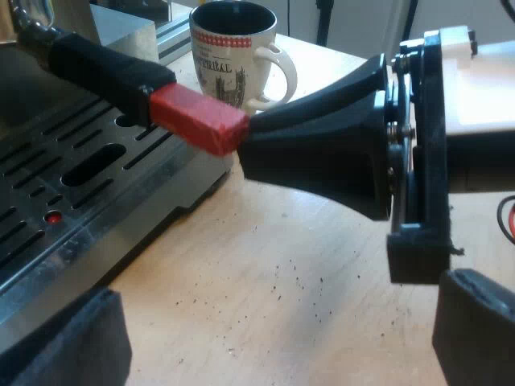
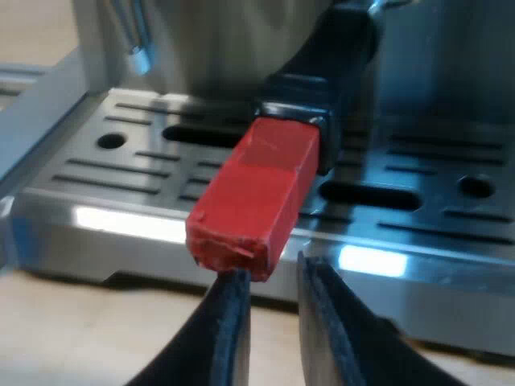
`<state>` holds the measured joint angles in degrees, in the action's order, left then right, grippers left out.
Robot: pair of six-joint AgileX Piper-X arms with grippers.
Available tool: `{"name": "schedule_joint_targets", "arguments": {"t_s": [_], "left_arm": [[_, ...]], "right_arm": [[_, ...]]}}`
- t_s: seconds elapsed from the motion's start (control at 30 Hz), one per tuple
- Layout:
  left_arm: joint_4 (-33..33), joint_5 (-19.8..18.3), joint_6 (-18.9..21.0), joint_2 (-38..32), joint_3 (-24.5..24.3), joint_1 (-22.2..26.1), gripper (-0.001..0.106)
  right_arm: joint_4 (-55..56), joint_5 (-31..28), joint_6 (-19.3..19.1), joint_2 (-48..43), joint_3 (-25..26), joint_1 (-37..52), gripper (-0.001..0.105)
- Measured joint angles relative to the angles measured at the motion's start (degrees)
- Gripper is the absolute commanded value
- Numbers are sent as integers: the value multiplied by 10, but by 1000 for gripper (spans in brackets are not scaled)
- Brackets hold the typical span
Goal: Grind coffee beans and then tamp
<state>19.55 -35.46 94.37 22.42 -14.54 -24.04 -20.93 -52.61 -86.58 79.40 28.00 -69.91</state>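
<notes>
By drip tray [image 2: 105,227], red handle end [image 2: 251,201], right claw [image 2: 272,275] barely parted, left claw [image 1: 278,323] wide, both empty, mug [image 1: 232,58].

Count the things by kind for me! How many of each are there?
Espresso machine: 1
Holder with a red-ended handle: 1
Mug: 1
Total: 3

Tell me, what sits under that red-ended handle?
The machine's slotted metal tray lies under the handle, and the right pincer sits at its red end. The handle covers part of the tray.
</notes>
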Motion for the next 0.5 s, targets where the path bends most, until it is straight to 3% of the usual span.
{"name": "schedule_joint_targets", "arguments": {"t_s": [0.3,0.5], "left_arm": [[0,0,0,0,0,0,78],[0,0,0,0,0,0,78]], "right_arm": [[-1,-68,-4,1,-3,-5,20],[6,-59,-6,4,-7,9,20]]}}
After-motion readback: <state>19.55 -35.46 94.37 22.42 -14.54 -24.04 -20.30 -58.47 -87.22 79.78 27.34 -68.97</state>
